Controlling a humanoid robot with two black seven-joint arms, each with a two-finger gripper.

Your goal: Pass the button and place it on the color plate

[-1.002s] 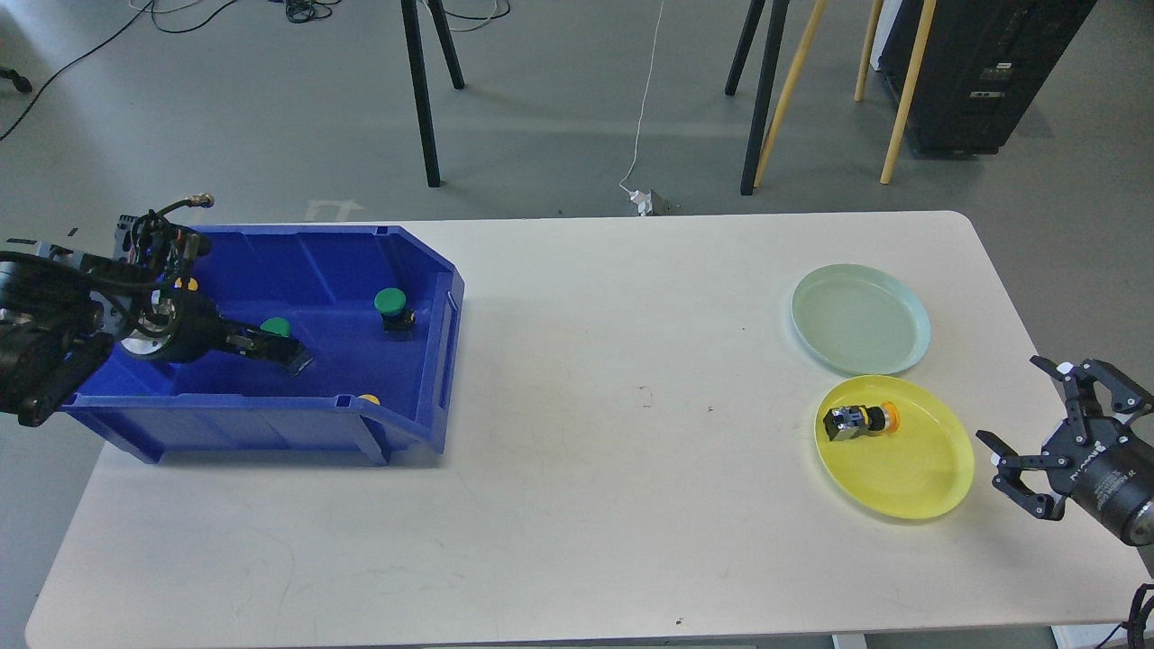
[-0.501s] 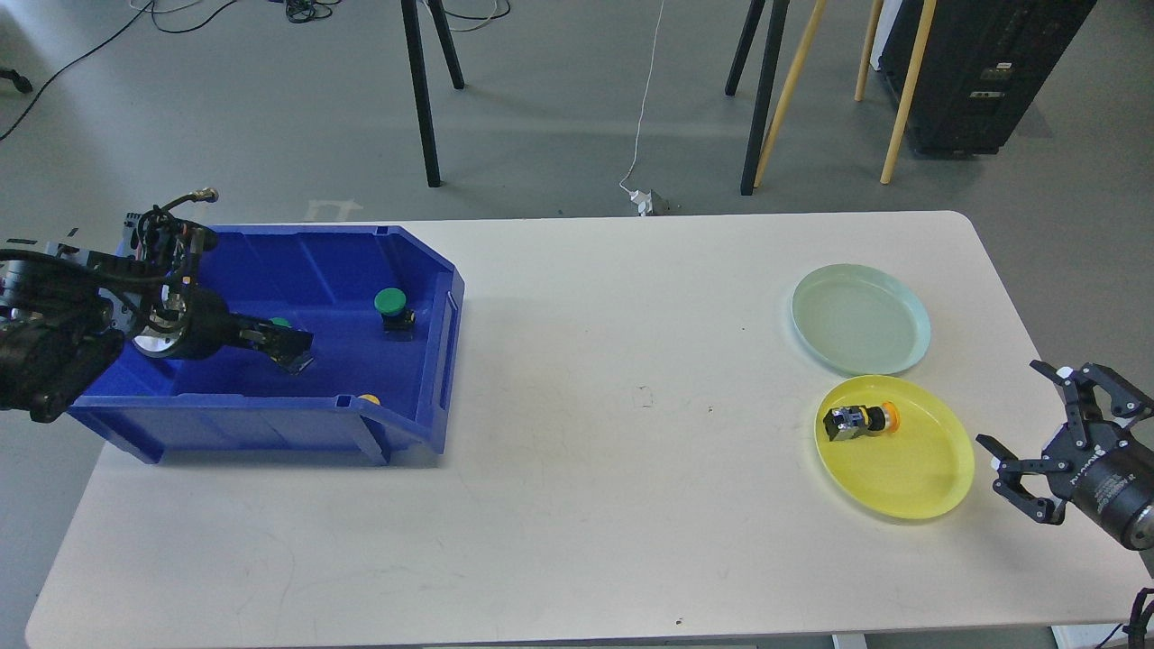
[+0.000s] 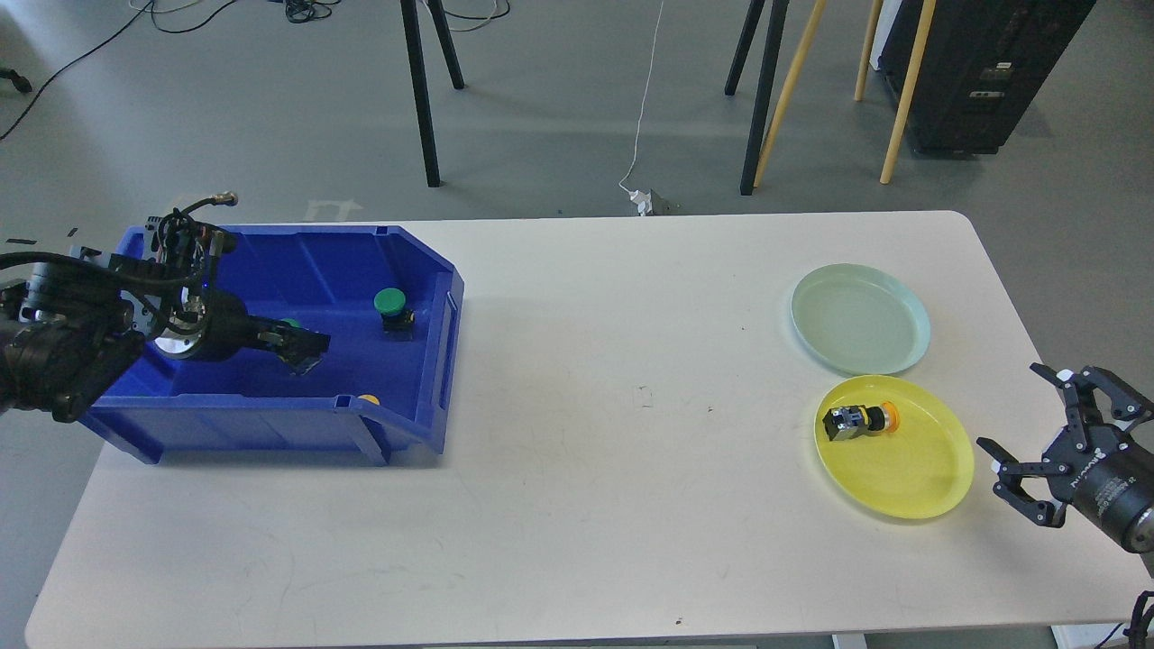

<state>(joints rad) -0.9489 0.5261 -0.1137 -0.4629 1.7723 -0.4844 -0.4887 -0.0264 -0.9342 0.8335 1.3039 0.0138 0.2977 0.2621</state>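
Head view hides my left pincer's (image 3: 306, 347) grip, unclear; green button (image 3: 289, 323) peeks just behind it; right pincer (image 3: 1037, 442) spread.

A blue bin (image 3: 424, 261) is seen at the left of the white desk (image 3: 577, 505), with the left end effector (image 3: 306, 347) reaching inside, a sliver of green button (image 3: 289, 322) visible beside it. A second green button (image 3: 390, 302) stands upright nearby. At right, an orange-capped button (image 3: 861, 420) lies on the yellow plate (image 3: 920, 482), near a pale green plate (image 3: 861, 320). The right end effector (image 3: 1050, 433) is held spread beside the yellow plate.
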